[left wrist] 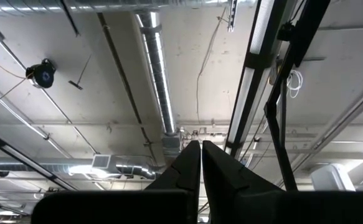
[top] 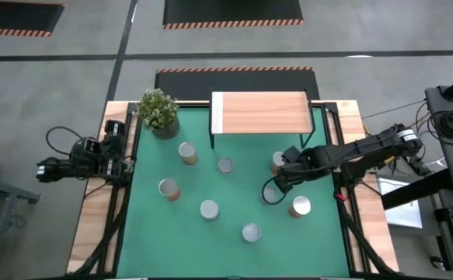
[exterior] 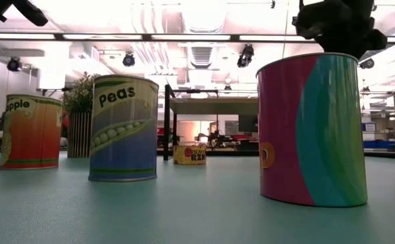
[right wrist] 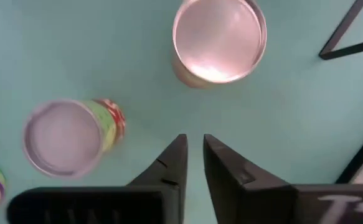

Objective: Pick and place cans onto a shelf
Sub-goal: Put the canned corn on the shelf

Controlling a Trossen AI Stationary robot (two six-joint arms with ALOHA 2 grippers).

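Note:
Several cans stand upright on the green mat (top: 234, 249). My right gripper (top: 273, 189) hangs over the mat between a can (top: 278, 162) near the shelf and a white-topped can (top: 300, 206) nearer the front. In the right wrist view its fingers (right wrist: 193, 138) point down at bare mat, a narrow gap between them and nothing held, with one silvery-topped can (right wrist: 218, 40) and another (right wrist: 66, 137) beyond them. The wooden shelf (top: 259, 113) stands at the back with nothing on its top. My left gripper (left wrist: 201, 146) is shut, pointing up at the ceiling, at the table's left edge (top: 94, 159).
A potted plant (top: 158, 113) stands at the back left, beside the shelf. Other cans (top: 187, 153) (top: 224, 165) (top: 168, 189) (top: 209, 210) (top: 250, 232) are spread over the middle and front. In the low view a pink and teal can (exterior: 312, 129) is nearest.

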